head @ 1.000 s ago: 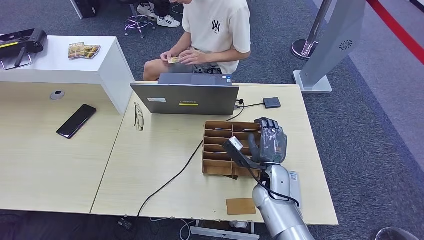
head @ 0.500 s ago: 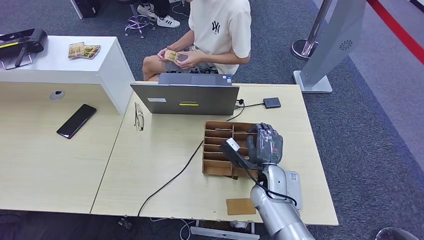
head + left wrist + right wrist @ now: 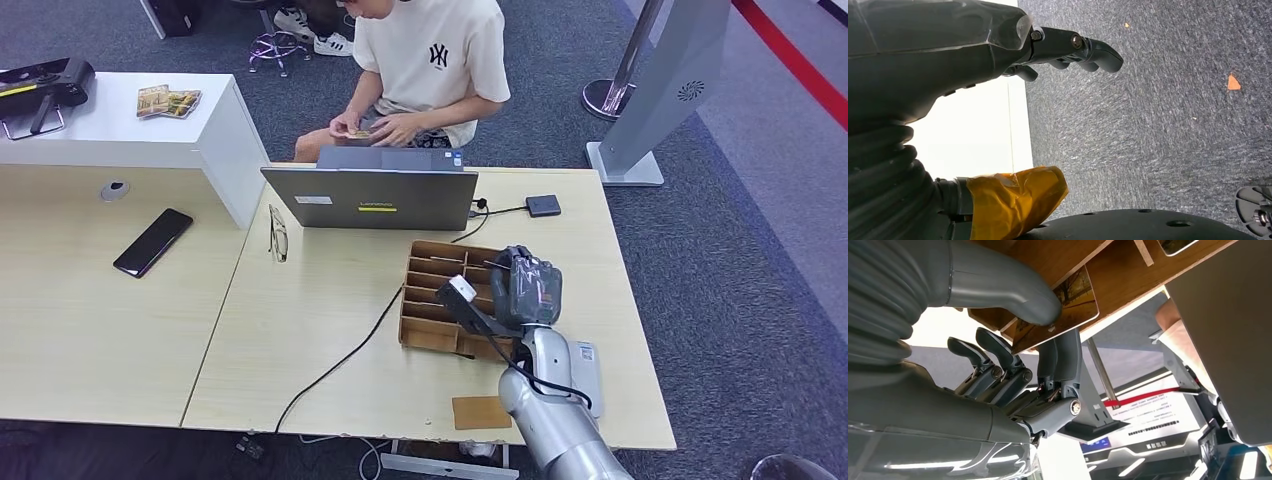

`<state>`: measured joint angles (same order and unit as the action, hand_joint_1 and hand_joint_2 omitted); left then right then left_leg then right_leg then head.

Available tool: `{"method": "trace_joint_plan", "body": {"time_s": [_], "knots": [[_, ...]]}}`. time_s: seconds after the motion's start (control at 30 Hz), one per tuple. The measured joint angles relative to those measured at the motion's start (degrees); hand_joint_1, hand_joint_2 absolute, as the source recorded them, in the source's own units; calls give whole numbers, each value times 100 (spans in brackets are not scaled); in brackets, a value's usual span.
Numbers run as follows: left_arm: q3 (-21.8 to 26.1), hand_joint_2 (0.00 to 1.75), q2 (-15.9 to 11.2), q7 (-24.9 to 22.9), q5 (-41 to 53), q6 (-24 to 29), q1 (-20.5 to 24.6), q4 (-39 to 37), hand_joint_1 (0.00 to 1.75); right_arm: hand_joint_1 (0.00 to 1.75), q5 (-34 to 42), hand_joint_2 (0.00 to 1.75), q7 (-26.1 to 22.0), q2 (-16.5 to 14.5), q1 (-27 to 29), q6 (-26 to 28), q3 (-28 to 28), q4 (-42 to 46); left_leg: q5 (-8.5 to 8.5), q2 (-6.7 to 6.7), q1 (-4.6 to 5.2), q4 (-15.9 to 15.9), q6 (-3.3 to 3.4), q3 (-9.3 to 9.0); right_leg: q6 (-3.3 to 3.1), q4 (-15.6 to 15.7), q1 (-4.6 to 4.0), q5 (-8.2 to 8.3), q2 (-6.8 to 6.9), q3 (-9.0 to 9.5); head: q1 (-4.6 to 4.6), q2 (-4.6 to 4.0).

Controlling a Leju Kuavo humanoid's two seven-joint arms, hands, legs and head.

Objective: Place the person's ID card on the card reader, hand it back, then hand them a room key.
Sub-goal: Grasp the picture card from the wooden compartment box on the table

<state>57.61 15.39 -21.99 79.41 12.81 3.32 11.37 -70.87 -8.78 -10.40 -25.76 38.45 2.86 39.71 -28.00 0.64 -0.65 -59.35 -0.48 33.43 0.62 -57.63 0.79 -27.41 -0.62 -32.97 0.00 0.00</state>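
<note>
My right hand (image 3: 525, 290) hovers over the right side of a wooden slotted tray (image 3: 428, 302) on the desk. In the right wrist view that hand (image 3: 1013, 375) pinches a picture-printed room key card (image 3: 1075, 295) between thumb and fingers, right against the tray's wood (image 3: 1048, 255). A seated person (image 3: 430, 60) behind the laptop holds a small card (image 3: 358, 132) in both hands at lap height. My left hand (image 3: 1083, 47) hangs beside me over grey carpet, fingers loosely extended and holding nothing.
A grey laptop (image 3: 370, 198) stands open behind the tray, with a cable running to a small black box (image 3: 543, 205). A white device (image 3: 590, 372) and a brown card (image 3: 481, 412) lie near the desk's front edge. Glasses (image 3: 277, 233) and a phone (image 3: 152, 241) lie to the left.
My right hand has stayed over the tray, which has shifted slightly left. The person has kept holding the card at lap height.
</note>
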Motion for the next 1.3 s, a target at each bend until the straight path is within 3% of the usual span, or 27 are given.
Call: {"method": "trace_joint_plan", "body": {"time_s": [0.43,1.3], "knots": [[0,175,0,0,-4,4,0,0,0,173,490,175,-89,12,-29,2,161,-16,0,-1,0,0,0,-1,0,0,0,0,-1,0,0,0],[0,175,0,2,-8,6,0,0,0,175,319,175,117,218,-30,2,403,318,0,0,1,-1,0,1,0,0,1,0,0,0,0,0]]}}
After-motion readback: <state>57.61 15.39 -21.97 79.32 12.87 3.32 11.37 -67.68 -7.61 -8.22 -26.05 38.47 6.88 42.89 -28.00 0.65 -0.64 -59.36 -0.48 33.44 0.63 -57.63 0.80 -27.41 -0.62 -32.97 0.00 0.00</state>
